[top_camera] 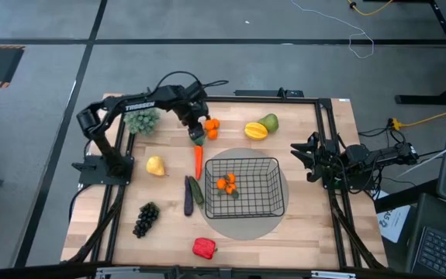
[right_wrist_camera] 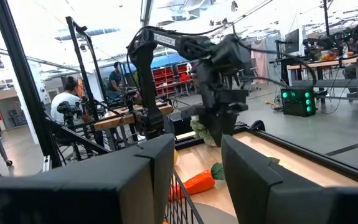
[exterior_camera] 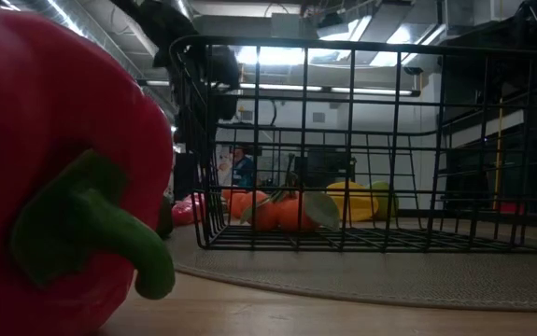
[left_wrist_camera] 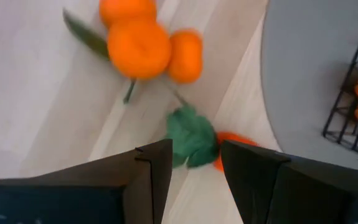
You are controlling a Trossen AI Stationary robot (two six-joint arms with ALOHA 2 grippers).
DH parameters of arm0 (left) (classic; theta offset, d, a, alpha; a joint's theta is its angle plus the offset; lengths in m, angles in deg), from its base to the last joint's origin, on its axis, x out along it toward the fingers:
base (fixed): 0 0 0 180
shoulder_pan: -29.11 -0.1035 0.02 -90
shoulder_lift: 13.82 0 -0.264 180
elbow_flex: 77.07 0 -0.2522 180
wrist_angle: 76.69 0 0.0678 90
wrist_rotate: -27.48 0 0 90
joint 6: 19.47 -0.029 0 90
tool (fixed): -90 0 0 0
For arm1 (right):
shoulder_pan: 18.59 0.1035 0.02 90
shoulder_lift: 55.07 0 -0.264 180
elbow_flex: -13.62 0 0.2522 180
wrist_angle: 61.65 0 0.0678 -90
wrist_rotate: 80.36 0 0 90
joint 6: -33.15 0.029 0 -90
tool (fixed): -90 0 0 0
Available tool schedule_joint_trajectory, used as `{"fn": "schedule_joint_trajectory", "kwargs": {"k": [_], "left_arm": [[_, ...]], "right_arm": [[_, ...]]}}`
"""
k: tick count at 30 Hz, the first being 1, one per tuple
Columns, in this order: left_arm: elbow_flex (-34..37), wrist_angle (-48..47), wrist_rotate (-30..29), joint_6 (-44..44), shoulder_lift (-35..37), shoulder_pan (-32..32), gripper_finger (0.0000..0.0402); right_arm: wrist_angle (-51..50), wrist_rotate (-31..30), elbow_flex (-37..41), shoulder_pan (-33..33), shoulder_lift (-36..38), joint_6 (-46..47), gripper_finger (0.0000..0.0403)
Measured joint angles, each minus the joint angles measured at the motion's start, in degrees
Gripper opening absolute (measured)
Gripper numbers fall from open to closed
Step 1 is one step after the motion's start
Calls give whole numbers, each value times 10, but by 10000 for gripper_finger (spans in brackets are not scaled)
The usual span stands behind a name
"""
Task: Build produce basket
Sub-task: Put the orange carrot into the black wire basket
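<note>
As I hover the left gripper (top_camera: 198, 136) jaws parted over carrot (top_camera: 198, 161) top | light, rigid, slick | I'd grip mid-body | right gripper (top_camera: 304, 157) open, right edge

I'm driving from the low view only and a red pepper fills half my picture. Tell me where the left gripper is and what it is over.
Observer: The left gripper hangs at the far side of the table, over the leafy top of the carrot, fingers open around it.
Operator: Report what's already in the basket.
Observer: Only one orange cluster lies inside the basket; a second orange cluster sits outside, by the left gripper.
Operator: Say what the right arm is doing.
Observer: The right gripper waits open at the table's right edge, holding nothing.
</note>
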Motion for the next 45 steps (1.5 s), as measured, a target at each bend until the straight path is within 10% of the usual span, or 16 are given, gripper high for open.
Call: {"fn": "schedule_joint_trajectory", "kwargs": {"k": [28,45], "left_arm": [[0,9,115,-2,-98,-18,126],[0,3,40,-27,-102,14,122]], "right_arm": [[-1,0,0,0,0,5,131],[-6,0,0,0,0,5,131]]}}
